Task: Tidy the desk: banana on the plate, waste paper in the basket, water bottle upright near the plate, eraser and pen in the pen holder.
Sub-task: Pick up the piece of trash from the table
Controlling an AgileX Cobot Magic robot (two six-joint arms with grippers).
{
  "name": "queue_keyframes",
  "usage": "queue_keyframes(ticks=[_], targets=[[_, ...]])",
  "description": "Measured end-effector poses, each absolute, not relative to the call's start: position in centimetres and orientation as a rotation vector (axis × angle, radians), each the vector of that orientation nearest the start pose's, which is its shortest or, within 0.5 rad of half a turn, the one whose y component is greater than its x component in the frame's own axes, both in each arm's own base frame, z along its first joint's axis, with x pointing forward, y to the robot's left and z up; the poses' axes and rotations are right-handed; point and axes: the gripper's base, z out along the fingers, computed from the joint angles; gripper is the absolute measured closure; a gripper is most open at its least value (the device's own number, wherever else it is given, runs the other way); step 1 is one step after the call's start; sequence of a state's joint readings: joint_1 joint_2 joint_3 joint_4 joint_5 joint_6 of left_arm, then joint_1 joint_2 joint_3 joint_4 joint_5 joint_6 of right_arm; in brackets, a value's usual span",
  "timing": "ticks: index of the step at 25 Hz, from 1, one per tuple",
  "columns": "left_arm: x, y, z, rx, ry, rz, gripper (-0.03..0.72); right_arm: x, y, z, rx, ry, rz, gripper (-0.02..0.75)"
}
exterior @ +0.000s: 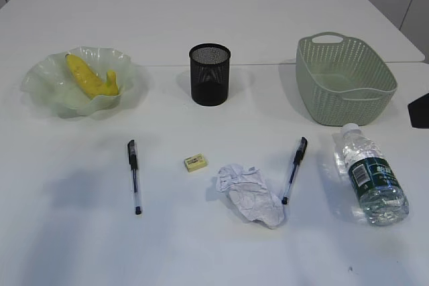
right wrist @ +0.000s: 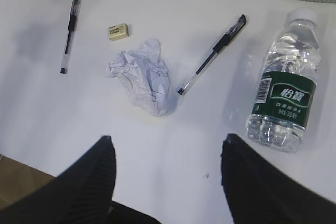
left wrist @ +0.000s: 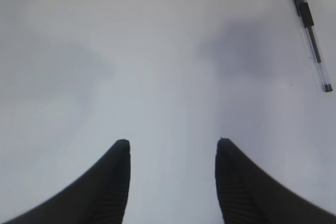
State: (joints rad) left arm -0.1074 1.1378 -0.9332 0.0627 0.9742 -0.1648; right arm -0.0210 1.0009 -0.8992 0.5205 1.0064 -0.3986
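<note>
A: Outside camera first: what is left?
B: The banana [exterior: 92, 78] lies on the plate [exterior: 40, 75]. Loose on the table [exterior: 214, 18] are the crumpled paper [exterior: 250, 194], the eraser [exterior: 195, 162], two pens, and the water bottle [exterior: 371, 175] on its side, cap toward the basket [exterior: 345, 78]. The pen holder [exterior: 210, 74] stands mid-table.

A: Left wrist?
B: The left gripper [left wrist: 172, 148] hangs with its jaws apart, holding nothing, over bare table. The left pen [left wrist: 311, 31] lies up and to the right, long axis nearly away from the camera.

A: Right wrist?
B: The right gripper [right wrist: 165, 148] is spread and empty. The paper sits just ahead between the fingers' lines, so I judge this arm nearer. The right pen [right wrist: 211, 55] slants just beside it; there is open room leftward.
</note>
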Motion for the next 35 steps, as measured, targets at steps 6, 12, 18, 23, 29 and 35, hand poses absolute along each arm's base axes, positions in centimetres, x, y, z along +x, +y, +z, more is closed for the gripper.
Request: queue_keyframes(ticks=[6,12,18,23,29,35], targets=[[19.6,-1.6,29.5,-0.043,2.692,-0.002,0.319,18.4,4.4,33.3,-0.393,2.498,0.447,0.265],[19.5,-1.6,29.6,-0.043,2.680,-0.004,0.318,21.3,5.7,34.9,-0.513,2.542,0.326,0.265],[19.6,-1.5,29.7,-0.027,2.670,0.027,0.313,25.2,8.5,35.2,-0.663,2.565,0.298,0.265],[19.7,-1.0,29.7,0.005,2.660,0.100,0.270,27.6,12.7,32.5,-0.871,2.624,0.262,0.265],[19.6,-1.1,29.7,-0.002,2.666,0.084,0.202,29.7,16.4,26.2,-1.026,2.775,0.256,0.265],[19.4,-1.3,29.6,-0.018,2.688,0.052,0.197,31.3,17.7,21.8,-1.077,2.832,0.235,0.265]])
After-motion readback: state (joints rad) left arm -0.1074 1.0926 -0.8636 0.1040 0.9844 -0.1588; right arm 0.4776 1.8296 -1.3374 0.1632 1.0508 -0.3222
